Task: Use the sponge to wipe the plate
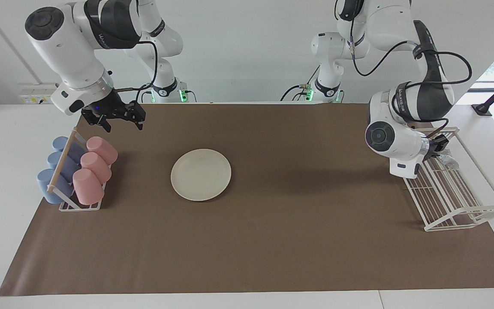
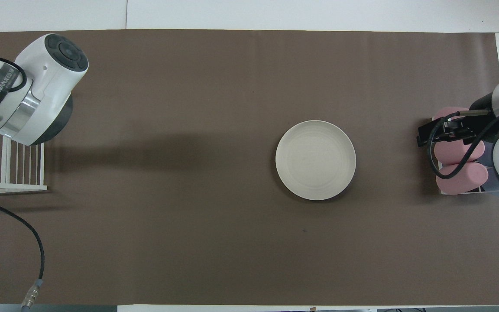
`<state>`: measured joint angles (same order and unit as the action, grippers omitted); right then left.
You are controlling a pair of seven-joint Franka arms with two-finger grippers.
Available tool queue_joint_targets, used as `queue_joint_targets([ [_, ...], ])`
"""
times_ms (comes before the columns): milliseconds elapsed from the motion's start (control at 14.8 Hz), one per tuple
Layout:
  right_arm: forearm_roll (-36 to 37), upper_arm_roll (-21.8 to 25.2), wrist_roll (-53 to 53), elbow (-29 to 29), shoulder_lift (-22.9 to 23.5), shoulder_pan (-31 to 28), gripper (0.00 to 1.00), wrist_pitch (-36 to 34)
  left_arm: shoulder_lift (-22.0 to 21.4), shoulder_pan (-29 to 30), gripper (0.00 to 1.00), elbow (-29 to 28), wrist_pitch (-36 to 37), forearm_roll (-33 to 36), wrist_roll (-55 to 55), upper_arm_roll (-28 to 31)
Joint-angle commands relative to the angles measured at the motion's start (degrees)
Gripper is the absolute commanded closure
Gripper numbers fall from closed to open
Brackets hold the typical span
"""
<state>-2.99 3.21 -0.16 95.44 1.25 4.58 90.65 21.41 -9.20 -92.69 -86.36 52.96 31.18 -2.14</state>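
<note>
At the right arm's end of the table, your right gripper (image 1: pixel 120 120) hangs with fingers parted, holding nothing, over the mat beside a rack of pink and blue plastic cups (image 1: pixel 77 171). The round, flat cream-white plate (image 1: pixel 201 174) lies mid-table; it looks stiff, smooth and likely slippery. Your left gripper (image 1: pixel 439 148) dips into the white wire rack (image 1: pixel 457 193) at the silvery mesh sponge (image 1: pixel 448 159); its fingers cannot be read. The sponge should be light and soft: pinch its middle.
</note>
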Motion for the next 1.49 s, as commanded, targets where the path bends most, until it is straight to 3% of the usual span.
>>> queue_joint_targets([
  [0,0.9,-0.8,1.0,1.1,-1.2,-0.7,0.0,-0.6,-0.1,0.2,1.0,-0.5,-1.3,1.2,1.8,-0.1],
  [406,0.9,-0.8,1.0,1.2,-1.2,-0.1,0.0,-0.7,0.0,0.8,1.0,-0.6,-3.8,0.4,1.9,-0.1],
  [541,0.9,-0.8,1.0,1.1,-1.3,-0.1,0.0,-0.7,0.0,0.9,0.41,-1.2,-4.7,0.4,2.0,-0.2],
  [812,0.9,-0.8,1.1,1.1,-1.2,-0.1,0.0,-0.6,-0.3,1.0,0.0,-1.4,-5.2,0.2,1.9,-0.2],
  [1150,1.2,-0.8,1.2,1.0,-1.2,-0.1,0.0,-0.2,-1.4,2.1,0.0,-0.5,-5.5,-4.4,1.7,-0.3],
  [1421,2.7,-0.8,1.3,0.5,-1.2,-0.1,0.0,2.1,-4.4,3.9,0.0,2.1,-6.4,-14.8,0.0,-0.3],
])
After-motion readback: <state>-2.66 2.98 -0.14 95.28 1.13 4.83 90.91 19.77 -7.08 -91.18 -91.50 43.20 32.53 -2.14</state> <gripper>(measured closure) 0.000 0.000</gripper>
